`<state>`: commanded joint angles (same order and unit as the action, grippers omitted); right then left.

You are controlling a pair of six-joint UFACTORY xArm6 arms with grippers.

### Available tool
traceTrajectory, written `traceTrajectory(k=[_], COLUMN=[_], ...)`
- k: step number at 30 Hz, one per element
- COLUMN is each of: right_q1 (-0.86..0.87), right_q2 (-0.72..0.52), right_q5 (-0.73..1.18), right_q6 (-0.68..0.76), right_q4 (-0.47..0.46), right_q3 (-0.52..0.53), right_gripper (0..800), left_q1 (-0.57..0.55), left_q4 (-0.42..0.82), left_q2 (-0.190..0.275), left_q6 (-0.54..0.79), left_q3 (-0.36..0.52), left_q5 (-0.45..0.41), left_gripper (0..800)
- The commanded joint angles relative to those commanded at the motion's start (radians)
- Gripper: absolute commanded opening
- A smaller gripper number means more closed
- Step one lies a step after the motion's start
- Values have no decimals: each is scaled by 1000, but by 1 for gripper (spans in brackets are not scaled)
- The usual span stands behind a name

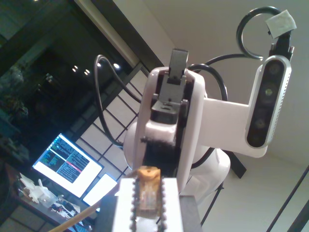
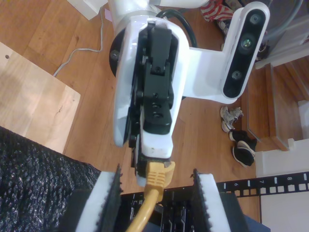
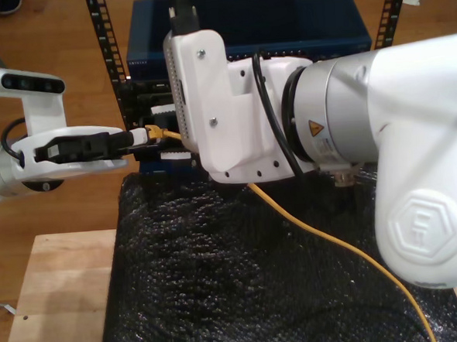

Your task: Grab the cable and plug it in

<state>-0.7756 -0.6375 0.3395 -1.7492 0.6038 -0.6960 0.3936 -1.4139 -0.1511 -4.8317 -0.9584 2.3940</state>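
Observation:
The orange-yellow cable (image 3: pixel 326 239) runs over the black mat from the exterior view's lower right to its plug (image 3: pixel 156 133), which is in front of the rack's black panel (image 3: pixel 142 91). My first gripper (image 3: pixel 142 135), on the arm at the exterior view's left, is shut on the plug (image 1: pixel 147 186). My second gripper (image 2: pixel 157 193) is open, its white toothed pads (image 2: pixel 112 195) standing apart on either side of the cable (image 2: pixel 145 212) just behind the plug (image 2: pixel 157 174). The second arm's big white wrist housing (image 3: pixel 208 95) hides that gripper in the exterior view.
A blue device (image 3: pixel 243 23) sits in the rack between perforated rails (image 3: pixel 104 39). Black bubbly mat (image 3: pixel 220 288) covers a wooden table (image 3: pixel 50 298). Shoes (image 2: pixel 239 137) lie on the wooden floor. Lit monitors (image 1: pixel 67 164) stand behind the second arm.

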Motion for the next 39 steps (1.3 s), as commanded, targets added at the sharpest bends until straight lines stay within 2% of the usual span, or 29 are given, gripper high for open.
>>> traceTrajectory(k=[16, 39], right_q1=[0, -31], right_q2=[-2, 0], right_q5=[-34, -35], right_q6=[5, 5], right_q4=[3, 3], right_q3=[12, 14], right_gripper=[207, 220], left_q1=[-2, -5], left_q4=[2, 0], left_q2=[-2, -3], left_q6=[0, 2], left_q3=[3, 3], left_q5=[3, 21], left_gripper=[8, 8])
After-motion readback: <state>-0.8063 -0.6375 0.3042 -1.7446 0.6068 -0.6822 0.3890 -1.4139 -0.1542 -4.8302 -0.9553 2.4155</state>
